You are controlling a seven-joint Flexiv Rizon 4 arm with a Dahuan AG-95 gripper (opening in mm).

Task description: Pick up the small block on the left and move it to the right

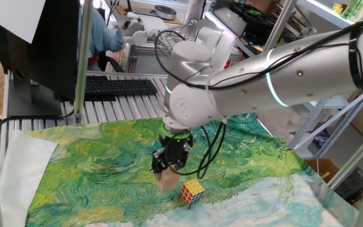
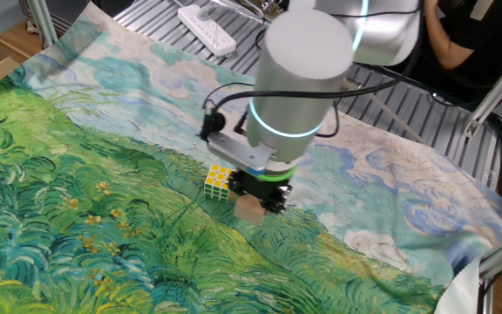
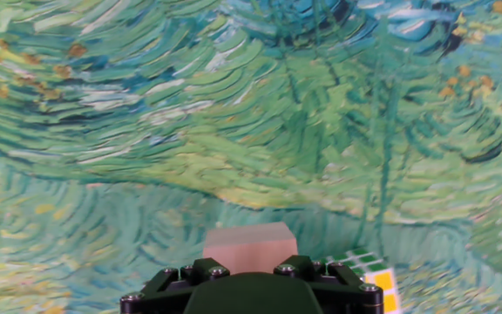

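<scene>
Fingers: black fingers (image 1: 167,165) hang straight down from the wrist, low over the cloth; they are closed on the small block, pinching it from two sides, best seen in the other fixed view (image 2: 264,199).
Small block: plain tan cube (image 1: 168,183), held at the finger ends. Its top face shows just beyond the black housing in the hand view (image 3: 249,248). Whether its underside touches the cloth or sits a little above it, cannot tell.
Puzzle cube: multicoloured, white edges, yellow and white faces up (image 1: 192,191). Rests on the cloth just beside the small block, not held. In the other fixed view (image 2: 219,182) it sits close against the fingers' side; a corner of it shows at the lower right of the hand view (image 3: 375,279).
Cloth: painted-landscape print, swirling greens and blues (image 1: 93,164), spread over the counter and rumpled toward the pale end (image 2: 390,218).
Counter: grey slatted metal surface (image 1: 112,108) showing past the cloth's far edge.
Arm: white and silver links with a lit cyan ring (image 2: 277,122), reaching in from above and bent over the cubes.
Surroundings: black keyboard (image 1: 118,86) on the slats behind the cloth; white power strip (image 2: 207,28) on the slats at the other side.
</scene>
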